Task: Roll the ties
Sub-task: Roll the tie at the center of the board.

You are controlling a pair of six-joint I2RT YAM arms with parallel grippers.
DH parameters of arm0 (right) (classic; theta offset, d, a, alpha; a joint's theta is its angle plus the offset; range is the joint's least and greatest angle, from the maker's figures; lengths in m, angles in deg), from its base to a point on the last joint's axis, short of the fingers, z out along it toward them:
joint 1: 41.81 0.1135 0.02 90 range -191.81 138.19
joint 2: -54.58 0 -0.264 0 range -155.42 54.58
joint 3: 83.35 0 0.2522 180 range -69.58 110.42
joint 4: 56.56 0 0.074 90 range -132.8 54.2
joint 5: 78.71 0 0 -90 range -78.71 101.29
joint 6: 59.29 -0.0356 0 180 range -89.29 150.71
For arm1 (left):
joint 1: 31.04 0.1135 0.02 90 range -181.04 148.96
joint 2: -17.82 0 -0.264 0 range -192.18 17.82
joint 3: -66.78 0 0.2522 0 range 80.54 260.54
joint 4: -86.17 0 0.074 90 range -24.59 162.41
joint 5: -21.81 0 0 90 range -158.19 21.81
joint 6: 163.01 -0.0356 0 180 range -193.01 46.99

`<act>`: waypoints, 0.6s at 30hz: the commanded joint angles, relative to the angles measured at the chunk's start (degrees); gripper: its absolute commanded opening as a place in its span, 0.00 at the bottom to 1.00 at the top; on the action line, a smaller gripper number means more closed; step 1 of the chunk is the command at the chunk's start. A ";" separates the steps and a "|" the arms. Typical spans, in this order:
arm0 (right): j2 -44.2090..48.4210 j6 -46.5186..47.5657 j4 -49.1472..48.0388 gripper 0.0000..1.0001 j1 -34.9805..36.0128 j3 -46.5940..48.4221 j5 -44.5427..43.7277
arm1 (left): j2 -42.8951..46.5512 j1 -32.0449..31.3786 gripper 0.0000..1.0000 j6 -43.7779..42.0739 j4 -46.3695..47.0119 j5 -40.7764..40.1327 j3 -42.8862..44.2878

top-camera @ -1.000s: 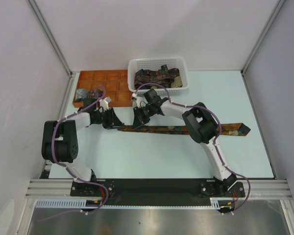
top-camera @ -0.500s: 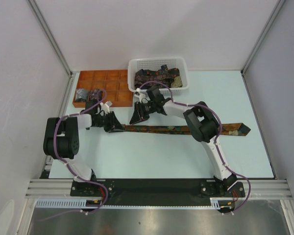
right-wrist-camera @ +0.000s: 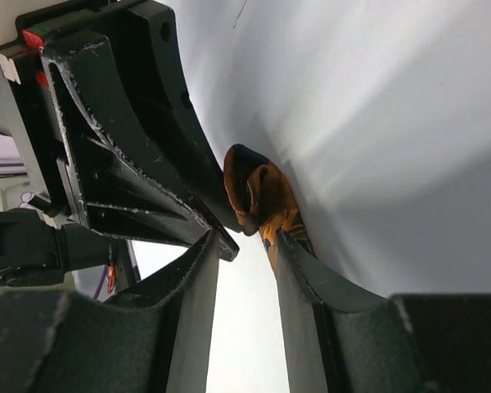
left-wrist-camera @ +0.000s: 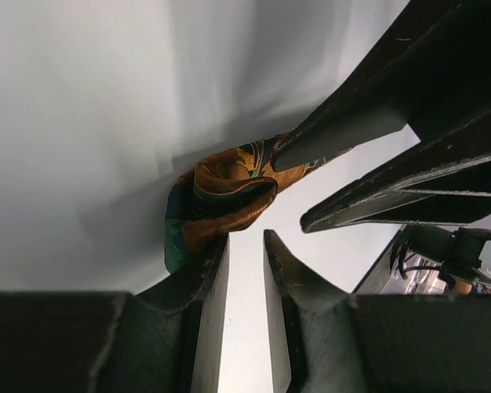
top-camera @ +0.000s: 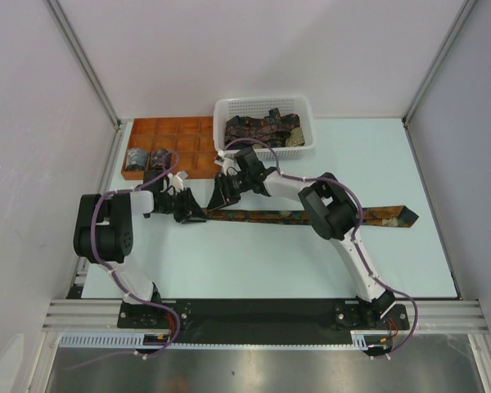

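Observation:
One tie (top-camera: 266, 214) lies stretched across the table, its pointed wide end at the right and its narrow end folded into a small curl (left-wrist-camera: 221, 196) at the left. My left gripper (top-camera: 195, 211) sits at that curl; in the left wrist view its jaws (left-wrist-camera: 245, 236) stand slightly open with nothing between them, and the curl rests against the outside of one fingertip. My right gripper (top-camera: 218, 196) faces it from the other side, open (right-wrist-camera: 245, 236) and empty. The curl (right-wrist-camera: 262, 201) touches its right fingertip. More ties (top-camera: 262, 127) fill the white basket (top-camera: 303, 102).
An orange-brown compartment tray (top-camera: 188, 131) stands at the back left, with two rolled bundles (top-camera: 147, 157) in its front cells. The white basket sits right behind the right gripper. Metal frame posts and white walls border the table on both sides.
The right gripper has opened and shifted left toward the left gripper. The left gripper has edged down to the tie's folded end.

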 commanded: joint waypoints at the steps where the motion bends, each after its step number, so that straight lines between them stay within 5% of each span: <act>1: -1.26 -0.28 -1.58 0.39 0.66 3.22 -1.54 | -0.57 0.43 0.28 -1.09 1.03 0.74 -0.16; 18: -3.02 -1.34 -5.27 0.37 1.72 4.81 -0.92 | -0.74 0.87 0.28 -3.20 -0.99 -0.40 -0.60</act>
